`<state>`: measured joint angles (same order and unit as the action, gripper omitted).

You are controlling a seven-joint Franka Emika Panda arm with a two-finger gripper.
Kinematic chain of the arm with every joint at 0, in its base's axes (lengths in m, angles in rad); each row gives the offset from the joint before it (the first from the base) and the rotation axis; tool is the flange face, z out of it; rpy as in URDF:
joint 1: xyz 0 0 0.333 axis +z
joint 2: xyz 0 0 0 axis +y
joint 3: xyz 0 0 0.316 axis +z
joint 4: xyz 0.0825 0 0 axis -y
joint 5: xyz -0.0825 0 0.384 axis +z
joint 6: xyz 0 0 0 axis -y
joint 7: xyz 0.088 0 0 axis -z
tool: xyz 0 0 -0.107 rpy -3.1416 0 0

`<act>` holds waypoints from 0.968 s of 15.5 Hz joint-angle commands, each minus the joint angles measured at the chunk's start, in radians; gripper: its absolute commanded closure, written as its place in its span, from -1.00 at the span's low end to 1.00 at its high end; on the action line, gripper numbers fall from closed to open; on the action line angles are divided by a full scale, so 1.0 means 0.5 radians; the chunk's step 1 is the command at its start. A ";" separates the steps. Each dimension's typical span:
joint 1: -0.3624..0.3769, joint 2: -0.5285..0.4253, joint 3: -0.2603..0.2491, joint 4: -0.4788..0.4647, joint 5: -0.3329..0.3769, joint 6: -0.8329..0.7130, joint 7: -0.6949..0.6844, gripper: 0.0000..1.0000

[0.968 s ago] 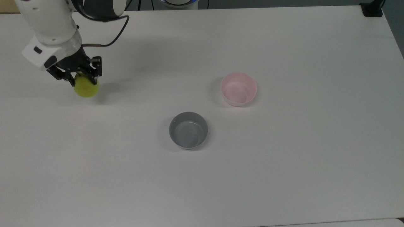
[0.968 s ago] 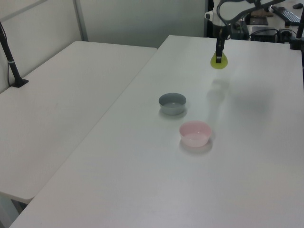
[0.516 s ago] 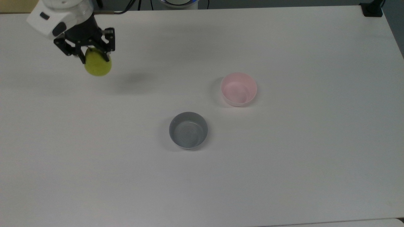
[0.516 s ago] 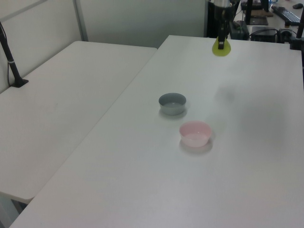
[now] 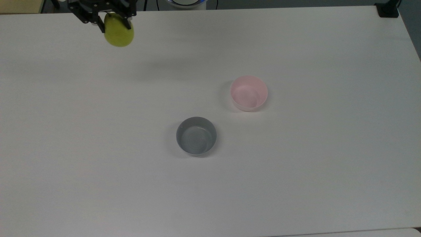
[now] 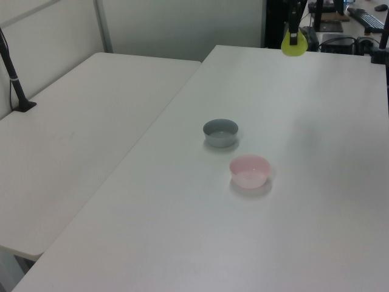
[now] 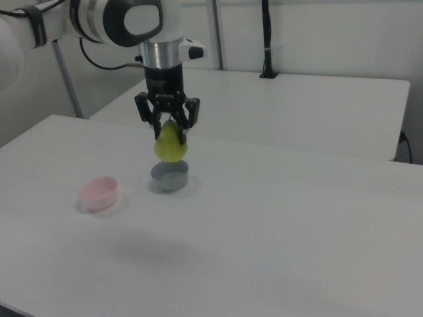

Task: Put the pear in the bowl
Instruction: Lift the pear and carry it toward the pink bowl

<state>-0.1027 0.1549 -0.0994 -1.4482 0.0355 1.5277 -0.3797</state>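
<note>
High above the white worktop point(image 5: 296, 184), the black gripper point(image 7: 168, 129), clamped on the yellow-green pear point(image 7: 171, 146), has risen; transfer to the pale pink bowl point(image 5: 248, 92) remains.

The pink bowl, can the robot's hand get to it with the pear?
Probably yes. The hand holds the pear high over the table, and nothing stands between it and the pink bowl; the grey bowl sits off to one side.
</note>
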 commanded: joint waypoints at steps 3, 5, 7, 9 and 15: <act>0.147 -0.248 0.049 -0.101 0.079 -0.055 0.075 1.00; 0.232 -0.306 0.033 -0.171 0.079 -0.055 0.109 1.00; 0.315 -0.334 0.027 -0.224 0.104 -0.046 0.225 1.00; 0.380 -0.356 0.024 -0.260 0.153 -0.009 0.281 1.00; 0.583 -0.399 0.021 -0.448 0.162 0.227 0.535 1.00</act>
<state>0.1447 0.0014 -0.0737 -1.5916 0.1013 1.5803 -0.1768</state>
